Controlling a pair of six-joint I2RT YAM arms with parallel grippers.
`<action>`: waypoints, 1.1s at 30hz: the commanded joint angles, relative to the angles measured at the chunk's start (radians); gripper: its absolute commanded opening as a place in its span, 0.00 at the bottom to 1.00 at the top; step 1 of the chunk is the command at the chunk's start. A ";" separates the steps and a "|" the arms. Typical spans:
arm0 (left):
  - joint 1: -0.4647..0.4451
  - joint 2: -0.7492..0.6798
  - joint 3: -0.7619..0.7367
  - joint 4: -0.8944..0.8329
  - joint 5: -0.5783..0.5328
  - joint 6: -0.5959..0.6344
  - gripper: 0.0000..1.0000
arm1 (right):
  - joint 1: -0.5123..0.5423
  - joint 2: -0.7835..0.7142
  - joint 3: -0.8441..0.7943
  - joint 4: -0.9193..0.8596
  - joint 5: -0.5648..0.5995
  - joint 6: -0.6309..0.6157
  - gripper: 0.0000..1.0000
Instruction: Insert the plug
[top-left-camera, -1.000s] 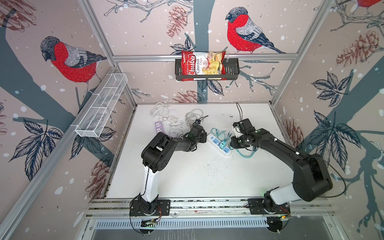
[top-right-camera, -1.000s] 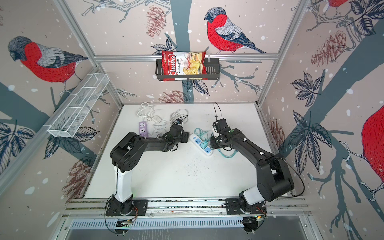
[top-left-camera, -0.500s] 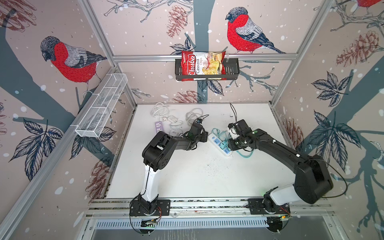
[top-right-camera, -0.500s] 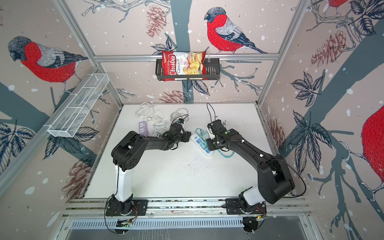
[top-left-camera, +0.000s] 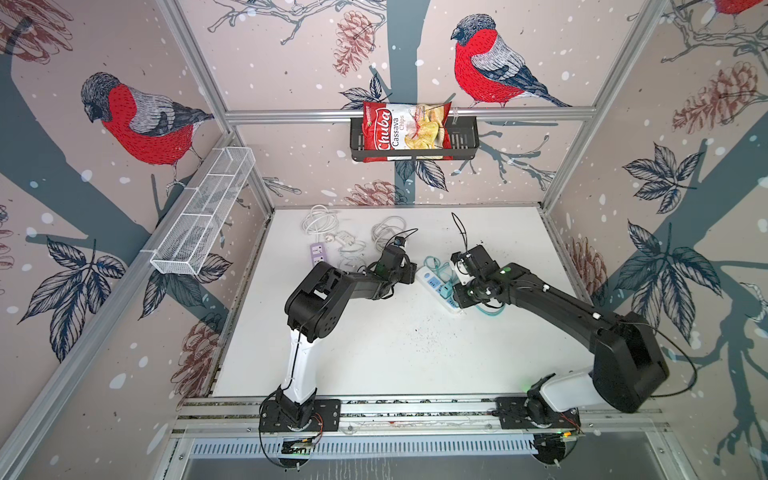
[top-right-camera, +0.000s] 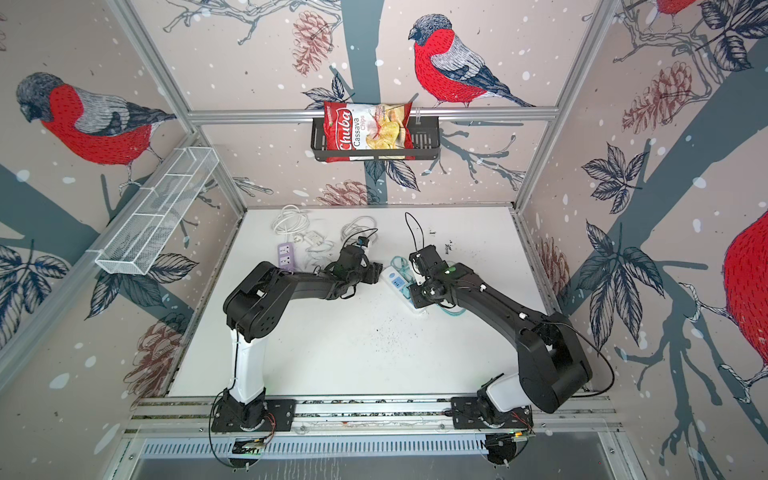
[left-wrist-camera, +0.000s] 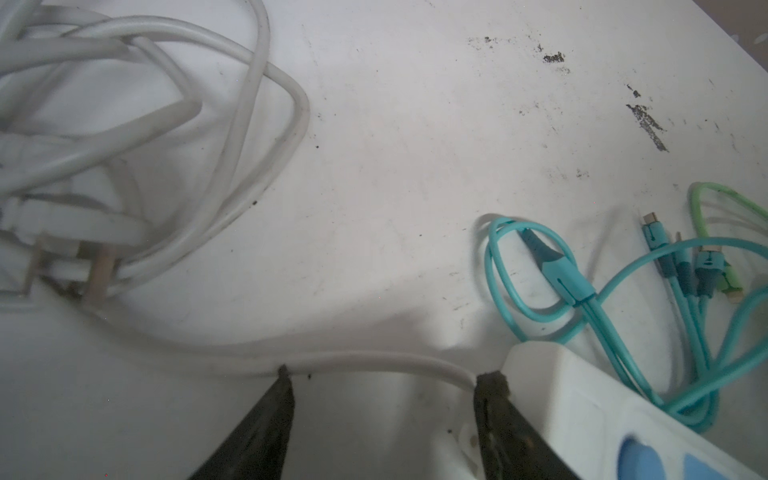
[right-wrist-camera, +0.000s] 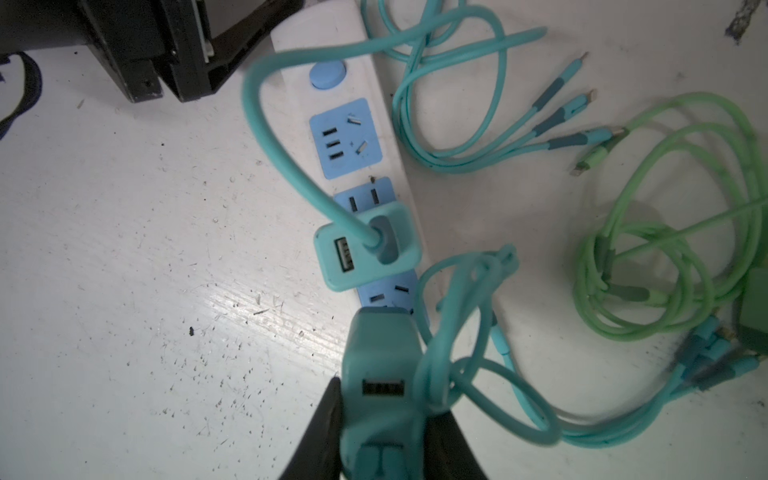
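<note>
Brand name on the back wall
The red chips bag (top-left-camera: 405, 131) (top-right-camera: 368, 131) in the black wall basket (top-left-camera: 464, 143) reads "Chuba" in white script, with "Cassava Chips" beside it, turned sideways in both top views.

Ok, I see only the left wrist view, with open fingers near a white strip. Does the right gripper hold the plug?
Observer: Yes, the right gripper is shut on a teal plug.
Operator: Is any socket taken?
Observer: One teal adapter sits in a socket midway along the power strip.
Operator: Where is the held plug?
Observer: Over the strip's end away from the blue button, beside that adapter. I cannot tell if its prongs are in.
</note>
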 joint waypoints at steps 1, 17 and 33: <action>0.003 0.015 -0.013 -0.180 0.060 -0.016 0.67 | 0.011 -0.002 0.001 0.015 0.021 -0.017 0.03; 0.006 0.007 -0.018 -0.168 0.078 -0.011 0.66 | 0.038 0.017 -0.004 0.043 0.028 -0.066 0.02; 0.011 0.000 -0.031 -0.149 0.097 0.000 0.65 | 0.019 0.039 0.012 0.027 0.039 -0.098 0.02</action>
